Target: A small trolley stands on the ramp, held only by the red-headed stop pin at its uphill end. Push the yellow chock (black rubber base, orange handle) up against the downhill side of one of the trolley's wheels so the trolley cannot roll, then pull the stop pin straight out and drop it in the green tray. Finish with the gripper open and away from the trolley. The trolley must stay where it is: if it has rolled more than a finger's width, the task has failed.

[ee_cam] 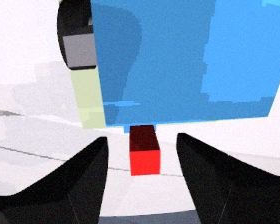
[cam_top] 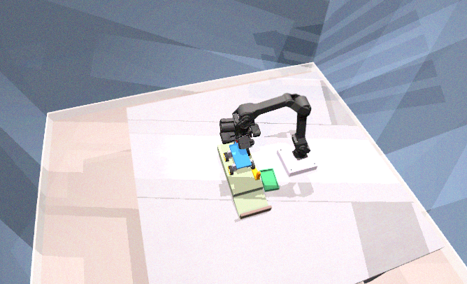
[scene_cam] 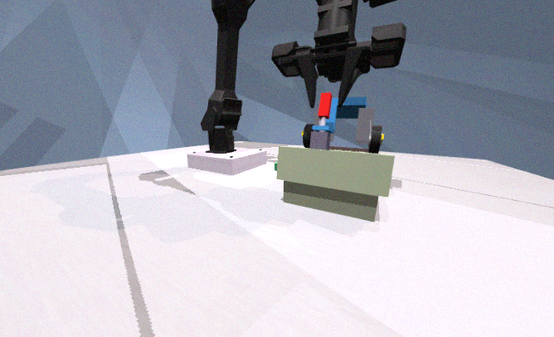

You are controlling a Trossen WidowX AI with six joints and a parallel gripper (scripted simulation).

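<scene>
The blue trolley [cam_top: 240,156] [scene_cam: 357,101] [ee_cam: 166,60] stands on the pale green ramp [cam_top: 246,183] [scene_cam: 333,167] [ee_cam: 88,102]. The yellow chock [cam_top: 254,172] with its orange handle sits just downhill of the trolley's lower wheel on the tray side; whether it touches the wheel cannot be told, and its black base is not visible. The red-headed stop pin [scene_cam: 324,109] [ee_cam: 145,161] stands upright in its holder at the uphill end. My gripper [scene_cam: 326,105] [ee_cam: 141,141] is open, pointing down, with its fingertips on either side of the red head, a gap showing each side. The green tray [cam_top: 270,180] holds nothing visible.
The tray lies beside the ramp, between it and the arm's white base [cam_top: 297,166] [scene_cam: 229,162]. A brown bar [cam_top: 255,212] crosses the ramp's low end. The trolley's blue deck lies close beside the fingers.
</scene>
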